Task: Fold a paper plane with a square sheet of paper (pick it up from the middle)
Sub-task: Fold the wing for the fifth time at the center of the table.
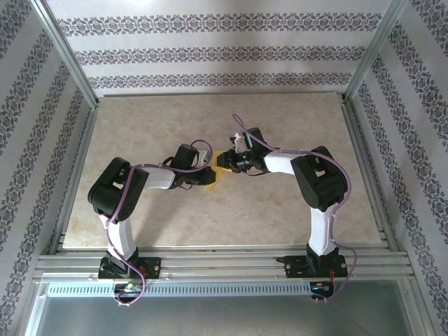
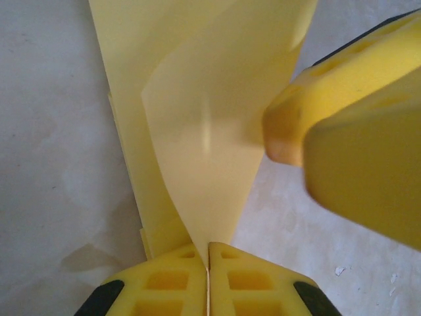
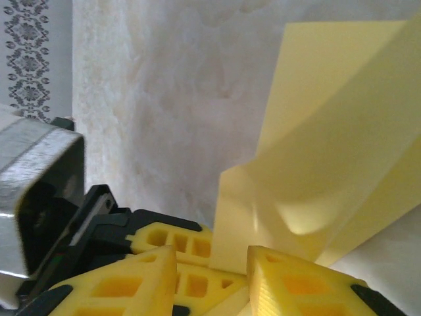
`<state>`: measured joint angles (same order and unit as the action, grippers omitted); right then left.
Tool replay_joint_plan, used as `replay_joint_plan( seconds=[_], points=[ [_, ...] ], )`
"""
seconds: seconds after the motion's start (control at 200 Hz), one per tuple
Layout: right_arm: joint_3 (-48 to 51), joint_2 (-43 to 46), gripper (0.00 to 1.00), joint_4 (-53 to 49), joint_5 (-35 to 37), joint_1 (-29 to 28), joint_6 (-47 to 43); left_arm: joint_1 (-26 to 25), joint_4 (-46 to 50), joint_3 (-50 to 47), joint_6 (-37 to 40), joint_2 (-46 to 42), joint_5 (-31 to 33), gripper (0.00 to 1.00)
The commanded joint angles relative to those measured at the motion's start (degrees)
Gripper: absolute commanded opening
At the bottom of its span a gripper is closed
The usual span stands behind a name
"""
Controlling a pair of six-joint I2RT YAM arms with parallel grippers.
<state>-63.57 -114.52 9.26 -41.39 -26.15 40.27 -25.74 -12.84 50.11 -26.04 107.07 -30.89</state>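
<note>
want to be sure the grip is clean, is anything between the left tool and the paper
Nothing visible. The left tool is shut straight on the narrow end of the paper, with only paper in the pinch. The right tool sits open beside the paper, not in between.

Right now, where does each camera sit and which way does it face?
Top external: above and behind the bases, facing down at the table; left arm, right arm show.
Left wrist: looks along the left claw, shut on the yellow paper.
Right wrist: looks along the right claw at that paper.
Wrist views share the paper.
</note>
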Motion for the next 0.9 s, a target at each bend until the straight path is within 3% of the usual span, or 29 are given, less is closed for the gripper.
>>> replay_joint_plan(
  seconds=[0.0,0.575,0.899],
  points=[
    [0.17,-2.12,0.34,-0.91,0.93,-0.57,-0.88,0.35,5.46,0.03,-0.6,2.89,0.65,0.1],
    [-1.7,-4.44,0.33,-6.95,5.39,-0.73,-0.7,0.25,6.6,0.3,-0.14,3.33,0.6,0.08],
    [-4.41,-5.41,0.32,-15.57,11.0,-0.92,-1.34,0.29,8.2,-0.38,0.62,0.12,-0.11,0.16]
  ],
)
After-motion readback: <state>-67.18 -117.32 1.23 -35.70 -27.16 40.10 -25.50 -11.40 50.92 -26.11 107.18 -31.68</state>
